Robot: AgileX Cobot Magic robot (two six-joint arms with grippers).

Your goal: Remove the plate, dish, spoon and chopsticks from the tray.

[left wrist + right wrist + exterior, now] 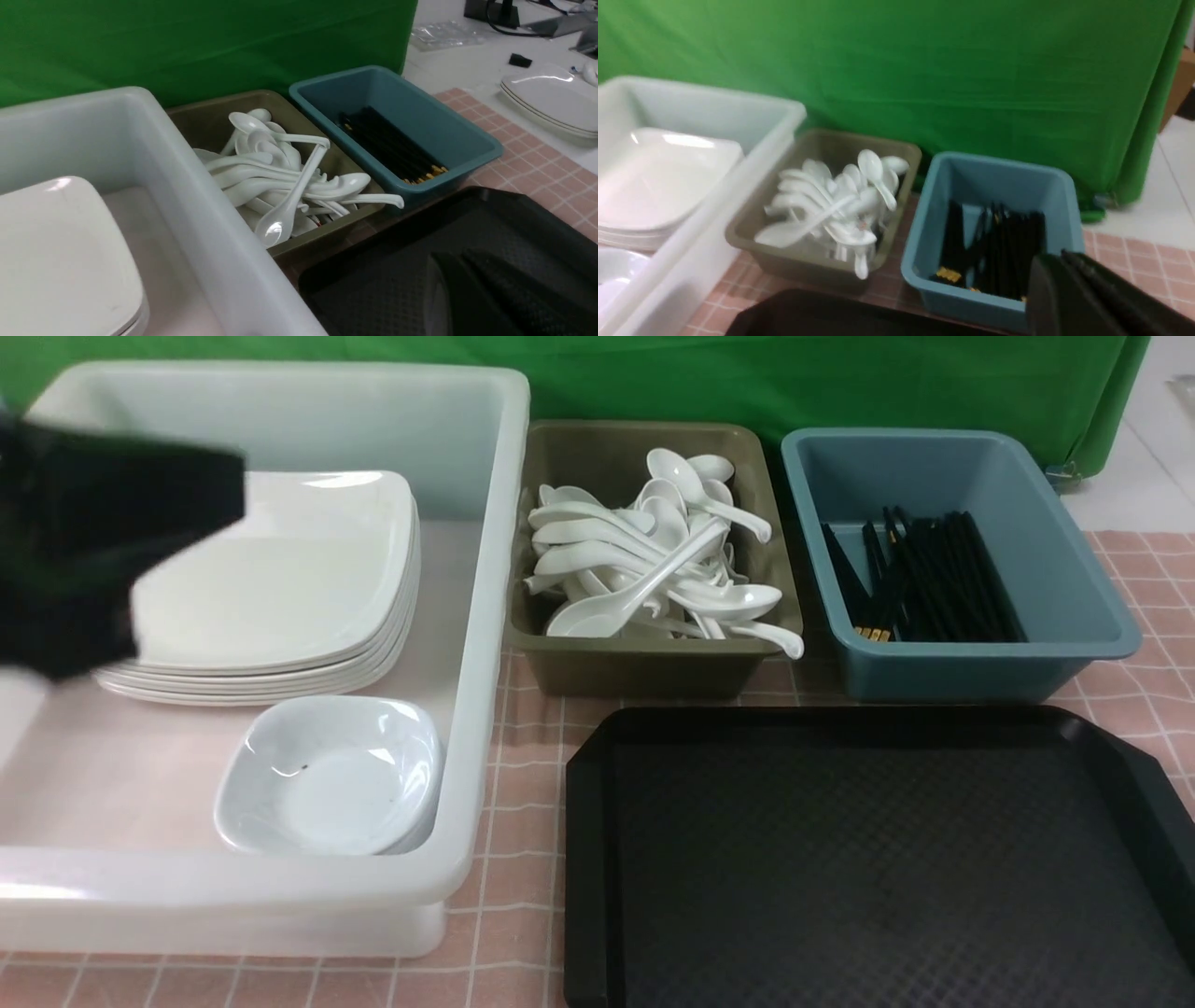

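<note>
The black tray (pixel 868 859) lies at the front right with nothing on it. A stack of large white plates (pixel 280 579) and the small dish (pixel 331 775) with a dark speck sit in the white tub. White spoons (pixel 653 560) are heaped in the olive bin. Black chopsticks (pixel 934 579) lie in the blue bin. My left arm (pixel 93 541) is a blurred black shape over the tub's left side. My left gripper (pixel 462 261) is shut and empty. My right gripper (pixel 1057 261) is shut and empty in front of the blue bin, and is out of the front view.
The white tub (pixel 485 616), olive bin (pixel 644 677) and blue bin (pixel 980 672) stand in a row on a pink checked cloth (pixel 523 784), behind and left of the tray. A green backdrop (pixel 747 383) closes the far side. More plates (pixel 551 98) sit on a surface beyond the cloth.
</note>
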